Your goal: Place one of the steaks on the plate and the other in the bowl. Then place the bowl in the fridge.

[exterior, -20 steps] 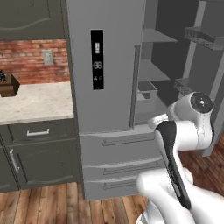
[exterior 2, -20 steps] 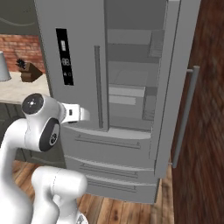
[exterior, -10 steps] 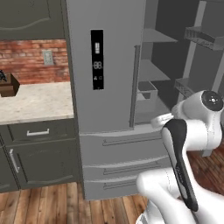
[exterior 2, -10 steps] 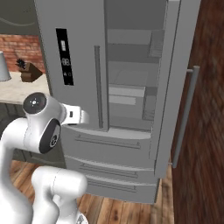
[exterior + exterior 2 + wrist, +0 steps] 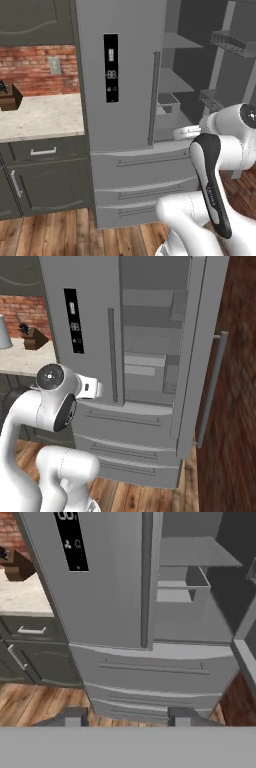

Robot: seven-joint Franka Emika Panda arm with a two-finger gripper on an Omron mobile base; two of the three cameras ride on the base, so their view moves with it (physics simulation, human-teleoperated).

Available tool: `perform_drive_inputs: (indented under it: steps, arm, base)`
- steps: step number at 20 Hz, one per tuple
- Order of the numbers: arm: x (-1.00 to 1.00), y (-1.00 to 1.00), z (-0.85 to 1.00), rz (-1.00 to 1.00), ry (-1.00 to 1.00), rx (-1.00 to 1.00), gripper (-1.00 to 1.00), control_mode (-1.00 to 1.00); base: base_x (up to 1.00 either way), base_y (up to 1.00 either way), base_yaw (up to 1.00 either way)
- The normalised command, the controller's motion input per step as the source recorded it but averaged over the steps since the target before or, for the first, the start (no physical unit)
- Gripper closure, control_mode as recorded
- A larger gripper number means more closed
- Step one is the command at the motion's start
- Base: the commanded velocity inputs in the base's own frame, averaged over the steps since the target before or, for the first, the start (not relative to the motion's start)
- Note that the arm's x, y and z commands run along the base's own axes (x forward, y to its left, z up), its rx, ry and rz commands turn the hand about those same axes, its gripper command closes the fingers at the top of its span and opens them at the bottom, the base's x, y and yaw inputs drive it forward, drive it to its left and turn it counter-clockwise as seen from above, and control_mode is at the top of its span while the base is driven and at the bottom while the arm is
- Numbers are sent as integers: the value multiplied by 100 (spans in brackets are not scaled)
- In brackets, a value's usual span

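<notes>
Between frames, the arm swung right; gripper (image 5: 124, 717) tips stood spread, apparently holding nothing. Fridge (image 5: 125, 100), right door open, stood just ahead: heavy, rigid, best taken by its long handle (image 5: 153, 97).

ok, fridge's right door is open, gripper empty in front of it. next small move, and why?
Probably move the gripper up and forward toward the open fridge, to push its right door wider: the fingertips stand apart holding nothing, and the lit compartment's shelves show no bowl, so it likely remains to be fetched.
</notes>
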Motion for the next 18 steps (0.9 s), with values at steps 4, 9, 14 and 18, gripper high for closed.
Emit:
perform_drive_inputs:
  steps: [4, 9, 14, 18]
  arm:
    - [57, 0, 0, 0, 0, 11, -100, -100]
    - [62, 0, 7, -3, 0, 6, -100, -100]
    - [43, 5, 4, -12, 4, 0, -100, -100]
    - [37, 12, 2, -17, 12, 0, -100, -100]
  base:
    - [0, 0, 0]
    - [0, 0, 0]
    - [0, 0, 0]
    - [0, 0, 0]
